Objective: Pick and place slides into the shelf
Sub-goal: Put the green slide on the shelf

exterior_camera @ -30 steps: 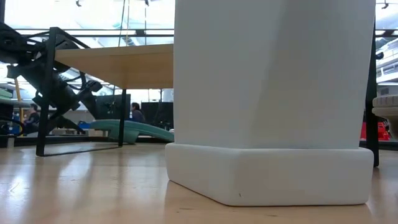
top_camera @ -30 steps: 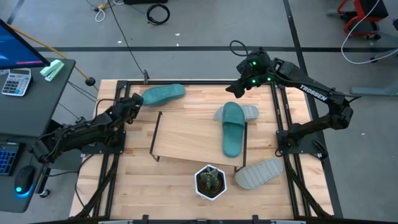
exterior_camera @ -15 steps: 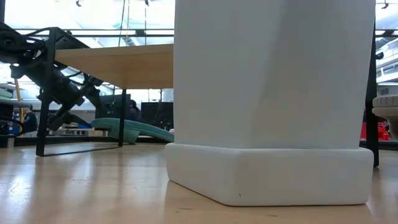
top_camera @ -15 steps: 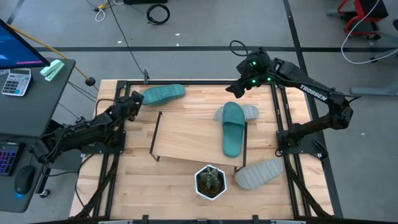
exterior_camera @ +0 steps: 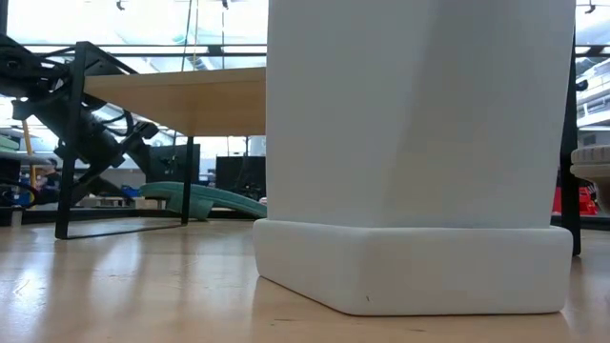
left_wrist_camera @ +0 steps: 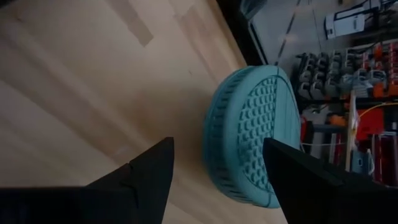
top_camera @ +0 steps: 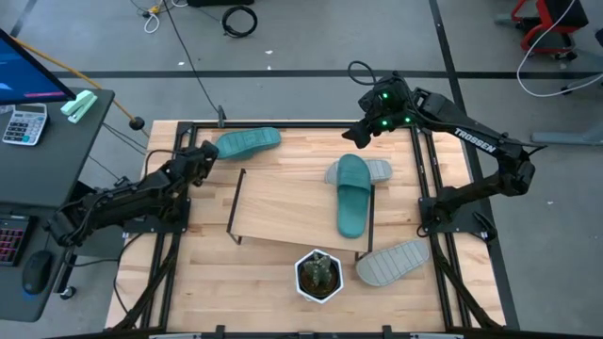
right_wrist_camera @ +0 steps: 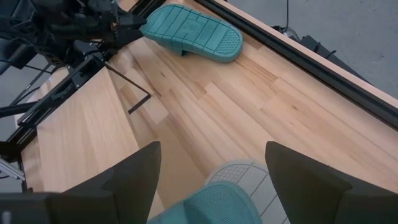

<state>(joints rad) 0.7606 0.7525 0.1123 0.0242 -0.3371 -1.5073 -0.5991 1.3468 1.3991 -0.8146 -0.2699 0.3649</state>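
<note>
At upper left of the high view, the left gripper (top_camera: pixel 203 156), fingers apart and holding nothing, sits just beside the overturned teal slide (top_camera: pixel 247 143), seemingly not touching, while the right gripper (top_camera: pixel 356 137) waits spread above the shelf (top_camera: pixel 283 202) at upper right.

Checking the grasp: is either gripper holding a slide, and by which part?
Nothing is held. The left gripper is open around the upside-down teal slide's end; the right gripper is open.
</note>
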